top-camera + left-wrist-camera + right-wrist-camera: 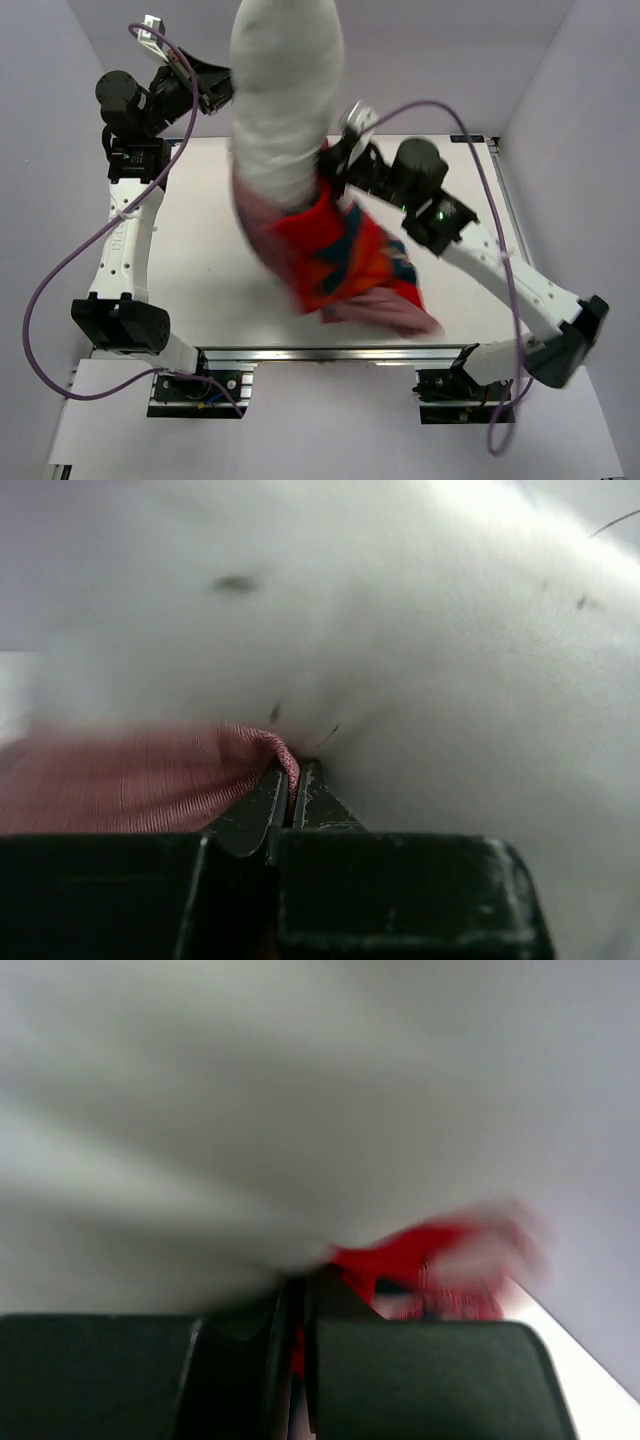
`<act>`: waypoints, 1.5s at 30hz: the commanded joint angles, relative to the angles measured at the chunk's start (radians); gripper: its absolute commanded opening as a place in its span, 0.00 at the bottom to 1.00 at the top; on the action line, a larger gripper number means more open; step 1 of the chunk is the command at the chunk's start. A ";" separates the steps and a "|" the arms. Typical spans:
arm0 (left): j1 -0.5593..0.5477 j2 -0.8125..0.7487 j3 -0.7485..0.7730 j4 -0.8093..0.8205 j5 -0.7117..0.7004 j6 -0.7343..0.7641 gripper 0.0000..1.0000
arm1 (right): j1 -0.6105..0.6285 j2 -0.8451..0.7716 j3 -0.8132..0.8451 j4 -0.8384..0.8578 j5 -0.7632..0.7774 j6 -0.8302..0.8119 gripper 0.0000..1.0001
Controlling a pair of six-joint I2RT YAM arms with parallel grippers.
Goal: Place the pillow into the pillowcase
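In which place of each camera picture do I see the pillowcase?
Top external: centre, the red pillowcase at the white pillow's lower end.
Left wrist: lower left, its pink fabric pinched in the left gripper.
Right wrist: lower right of centre, a blurred red patch.
Shared landmark: the pillow, white in every view.

Pillow (pixel 285 100) of matt white cloth, pillowcase (pixel 345 262) of finely ribbed cloth, left hand (pixel 293 785) of scuffed matt black
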State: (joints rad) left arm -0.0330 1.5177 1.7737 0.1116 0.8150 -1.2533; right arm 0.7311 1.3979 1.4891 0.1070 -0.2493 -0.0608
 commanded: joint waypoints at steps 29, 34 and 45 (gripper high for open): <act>0.013 -0.093 -0.028 0.117 -0.082 -0.043 0.00 | -0.373 0.274 0.655 -0.036 -0.051 0.226 0.00; 0.013 -0.083 -0.023 0.122 -0.079 -0.043 0.00 | 0.054 -0.085 0.190 0.091 -0.321 0.071 0.00; 0.013 -0.094 -0.003 0.103 -0.069 -0.043 0.00 | -0.323 0.347 0.742 -0.058 -0.060 0.186 0.00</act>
State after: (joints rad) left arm -0.0208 1.4796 1.7290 0.1524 0.7624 -1.2907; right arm 0.6239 1.6306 2.0060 -0.0292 -0.4526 -0.0006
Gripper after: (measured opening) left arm 0.086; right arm 0.049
